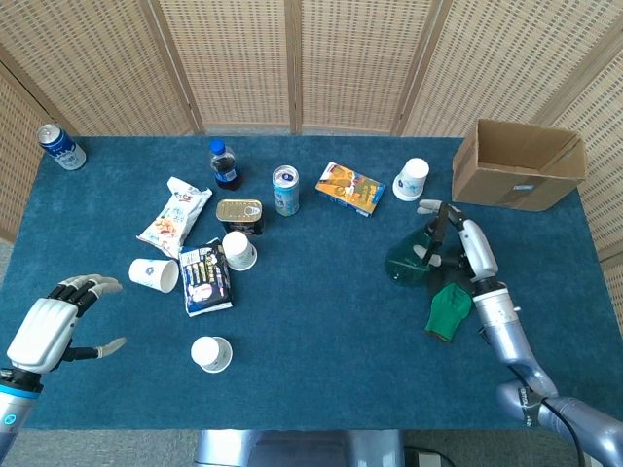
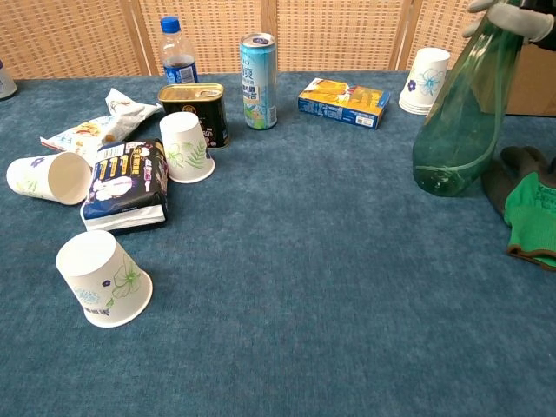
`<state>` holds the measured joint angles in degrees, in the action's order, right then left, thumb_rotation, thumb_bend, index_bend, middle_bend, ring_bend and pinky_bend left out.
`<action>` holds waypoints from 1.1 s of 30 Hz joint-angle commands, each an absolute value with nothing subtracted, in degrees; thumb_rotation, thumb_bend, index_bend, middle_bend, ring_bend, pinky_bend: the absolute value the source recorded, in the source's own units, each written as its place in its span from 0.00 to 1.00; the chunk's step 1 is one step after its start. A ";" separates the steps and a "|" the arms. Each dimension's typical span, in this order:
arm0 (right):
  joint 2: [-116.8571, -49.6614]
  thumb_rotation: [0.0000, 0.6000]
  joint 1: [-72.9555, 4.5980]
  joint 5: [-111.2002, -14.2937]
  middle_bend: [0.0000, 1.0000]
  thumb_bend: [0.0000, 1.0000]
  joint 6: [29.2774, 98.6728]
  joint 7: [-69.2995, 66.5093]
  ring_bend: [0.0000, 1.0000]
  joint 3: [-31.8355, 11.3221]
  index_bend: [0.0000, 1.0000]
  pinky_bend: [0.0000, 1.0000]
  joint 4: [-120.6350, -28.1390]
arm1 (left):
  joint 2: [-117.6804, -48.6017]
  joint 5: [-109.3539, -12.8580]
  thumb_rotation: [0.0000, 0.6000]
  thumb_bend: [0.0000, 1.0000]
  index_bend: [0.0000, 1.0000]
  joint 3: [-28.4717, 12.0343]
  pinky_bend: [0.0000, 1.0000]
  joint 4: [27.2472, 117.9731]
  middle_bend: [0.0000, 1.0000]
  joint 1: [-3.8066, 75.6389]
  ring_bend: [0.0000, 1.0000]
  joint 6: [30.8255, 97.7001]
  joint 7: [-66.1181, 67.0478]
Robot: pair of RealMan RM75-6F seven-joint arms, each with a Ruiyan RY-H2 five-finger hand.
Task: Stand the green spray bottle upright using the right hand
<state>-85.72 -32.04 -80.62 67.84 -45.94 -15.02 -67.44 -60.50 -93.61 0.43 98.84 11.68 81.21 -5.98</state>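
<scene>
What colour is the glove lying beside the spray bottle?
The fabric glove is bright green with dark grey fingers, clearest in the chest view.

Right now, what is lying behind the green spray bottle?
Behind the green spray bottle in the chest view sit a white paper cup and a cardboard box, the box partly covered by the bottle.

Both hands are showing white shell backs over dark finger segments tipped in pale grey — the left hand (image 1: 47, 329) most plainly. Behind the right hand (image 1: 465, 248), a silver-grey metallic forearm is running into rounded joints — a black cable trailing alongside.
</scene>
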 commanded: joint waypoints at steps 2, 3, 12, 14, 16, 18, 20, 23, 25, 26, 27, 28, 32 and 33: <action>-85.46 0.54 -31.60 -80.46 0.31 0.21 68.22 -46.23 0.19 -14.91 0.22 0.18 -67.18 | -60.53 -93.66 0.81 0.18 0.26 0.40 0.22 99.00 0.29 11.80 0.23 81.12 -5.79; -85.35 0.54 -31.39 -80.42 0.31 0.21 68.33 -46.40 0.19 -14.83 0.22 0.18 -67.05 | -60.55 -93.72 0.82 0.18 0.26 0.37 0.22 99.09 0.29 11.88 0.23 81.07 -5.69; -84.48 0.55 -29.91 -80.83 0.31 0.22 69.22 -48.19 0.19 -13.84 0.22 0.18 -65.86 | -60.64 -93.87 0.81 0.18 0.26 0.38 0.22 99.98 0.29 12.24 0.23 80.63 -4.60; -84.21 0.54 -29.45 -80.94 0.31 0.22 69.58 -48.57 0.19 -13.61 0.22 0.18 -65.74 | -60.65 -93.90 0.82 0.18 0.26 0.38 0.22 100.15 0.29 12.33 0.23 80.51 -4.43; -83.81 0.54 -28.82 -81.00 0.31 0.22 70.12 -49.09 0.19 -13.38 0.22 0.18 -65.65 | -60.68 -93.95 0.83 0.18 0.26 0.36 0.22 100.33 0.29 12.42 0.23 80.43 -4.25; -83.28 0.54 -28.12 -81.20 0.31 0.22 70.75 -49.62 0.19 -13.07 0.22 0.18 -65.65 | -60.73 -94.00 0.81 0.18 0.26 0.33 0.22 100.52 0.29 12.50 0.23 80.39 -4.02; -82.63 0.54 -27.31 -81.36 0.31 0.22 71.36 -50.11 0.19 -12.72 0.22 0.18 -65.65 | -60.77 -94.03 0.81 0.18 0.26 0.35 0.22 100.68 0.29 12.56 0.23 80.32 -3.90; -81.71 0.55 -26.16 -81.19 0.31 0.22 72.03 -50.81 0.19 -12.42 0.22 0.18 -65.61 | -60.80 -93.91 0.82 0.18 0.26 0.42 0.22 100.79 0.29 12.48 0.23 80.33 -3.79; -80.63 0.57 -25.25 -81.22 0.31 0.22 72.28 -51.22 0.19 -11.97 0.22 0.18 -65.63 | -60.82 -93.80 0.81 0.18 0.26 0.45 0.22 100.85 0.29 12.24 0.23 80.68 -3.65; -79.88 0.58 -24.69 -81.20 0.31 0.22 72.26 -51.20 0.19 -11.62 0.22 0.18 -65.57 | -60.87 -93.69 0.81 0.18 0.26 0.44 0.22 100.82 0.29 11.97 0.23 81.10 -3.54; -79.28 0.61 -24.26 -81.09 0.32 0.23 72.16 -51.29 0.19 -11.39 0.23 0.19 -65.61 | -60.91 -93.59 0.81 0.18 0.26 0.45 0.22 100.74 0.29 11.74 0.23 81.42 -3.49; -78.67 0.68 -23.81 -80.92 0.33 0.23 72.11 -51.31 0.20 -11.21 0.25 0.21 -65.64 | -60.91 -93.43 0.81 0.18 0.26 0.49 0.22 100.65 0.29 11.49 0.24 81.71 -3.55; -76.84 0.98 -21.92 -80.17 0.40 0.24 72.82 -48.16 0.27 -10.65 0.38 0.30 -64.61 | -60.76 -92.38 0.81 0.18 0.26 0.77 0.22 100.00 0.29 10.27 0.24 82.75 -4.11; -76.42 1.00 -21.56 -80.04 0.42 0.24 72.90 -47.41 0.30 -10.51 0.43 0.33 -64.43 | -60.71 -92.17 0.81 0.18 0.26 0.85 0.21 99.82 0.29 9.98 0.24 82.99 -4.23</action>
<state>-77.37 -22.48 -80.45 72.56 -48.85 -10.91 -64.96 -60.75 -92.29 0.78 99.94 10.07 82.91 -4.14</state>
